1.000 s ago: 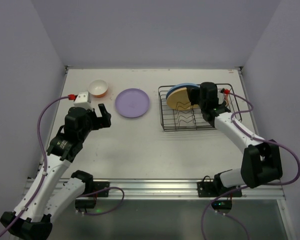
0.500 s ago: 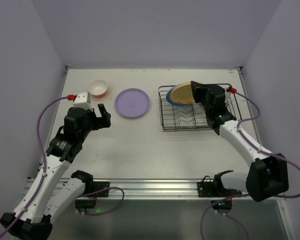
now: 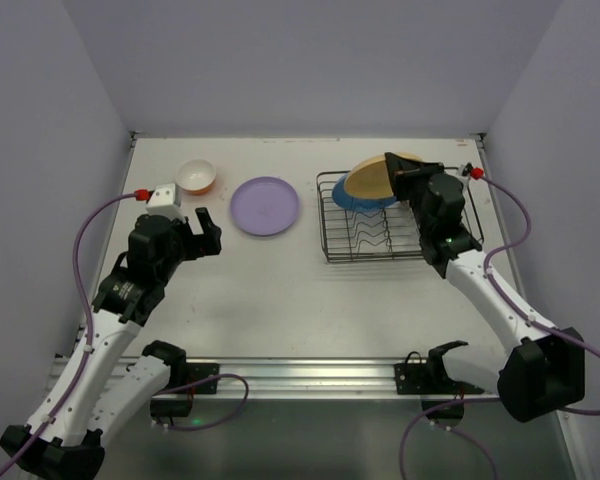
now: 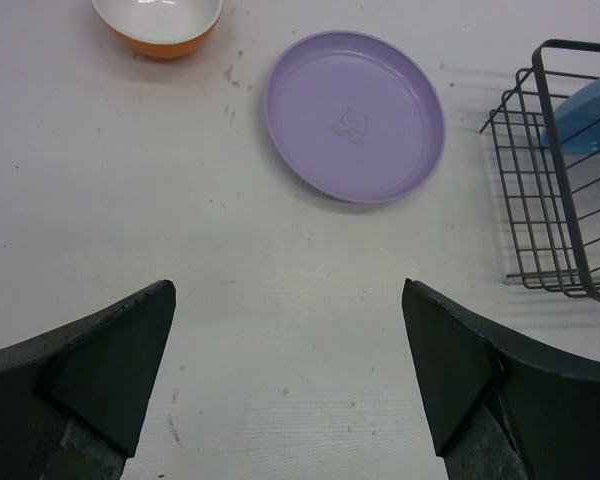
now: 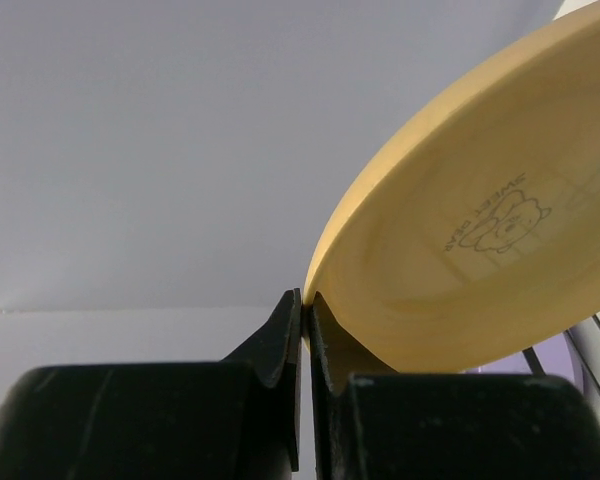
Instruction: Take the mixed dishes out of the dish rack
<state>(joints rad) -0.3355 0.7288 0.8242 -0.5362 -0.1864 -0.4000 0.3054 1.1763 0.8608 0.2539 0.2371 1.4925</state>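
Lifted over the last second, the tan round plate [image 3: 368, 180] now hangs clear of the prongs, carried up and toward the far side by the right gripper [image 3: 392, 165]. Nearest, the left gripper [image 4: 285, 330] hovers over the bare white tabletop [image 3: 280, 300] with its jaws wide apart and holding nothing. Beyond it a lilac round plate [image 4: 355, 115] lies flat, with an orange bowl, white inside [image 4: 158, 22], farther left. The dark wire dish rack [image 3: 375, 257] stands to the right and keeps a blue round plate [image 3: 360, 203]. The right jaws pinch the tan plate's right rim, so it stretches left from them, tilted, above the rack's far edge. Open tabletop lies between rack and lilac plate; a set-down there probably must first clear the rack's left wall.
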